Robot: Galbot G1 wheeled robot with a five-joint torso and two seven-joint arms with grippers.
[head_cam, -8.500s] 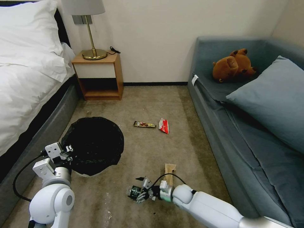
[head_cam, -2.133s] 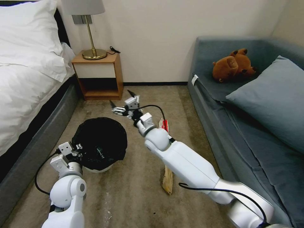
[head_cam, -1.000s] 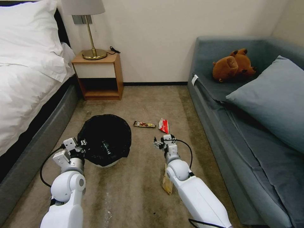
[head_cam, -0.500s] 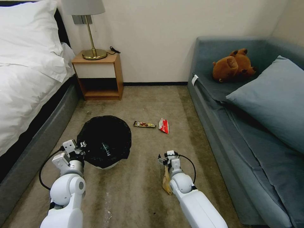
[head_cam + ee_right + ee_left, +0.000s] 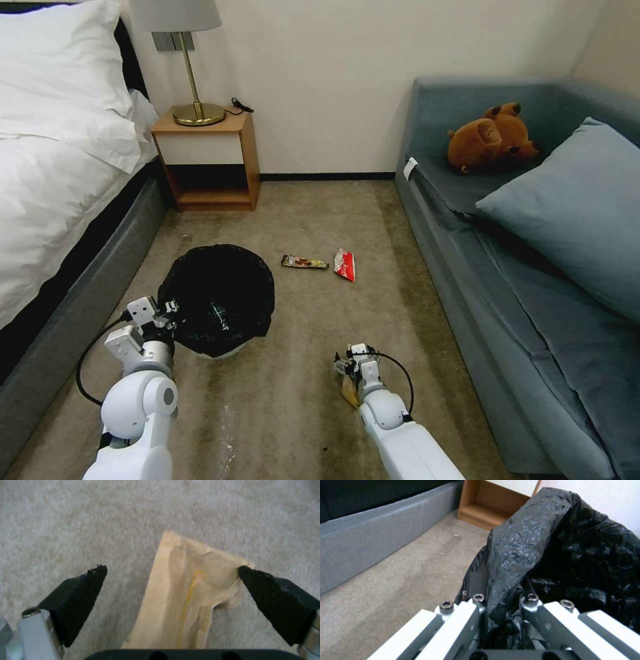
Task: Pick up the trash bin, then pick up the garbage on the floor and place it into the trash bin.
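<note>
Head view: the left gripper [image 5: 162, 313] grips the trash bin [image 5: 217, 300] by its rim, up off the carpet [image 5: 300, 320], at the bed-side edge. Left wrist: fingers clamped on crinkly liner. Right wrist: the right gripper [image 5: 171, 580] spread wide, straddling the tan wrapper [image 5: 186, 590], which looks light and floppy, so pinch its near end.

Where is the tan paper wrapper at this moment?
The tan paper wrapper lies on the carpet between the open fingers of the right gripper, right of the trash bin in the head view.
</note>
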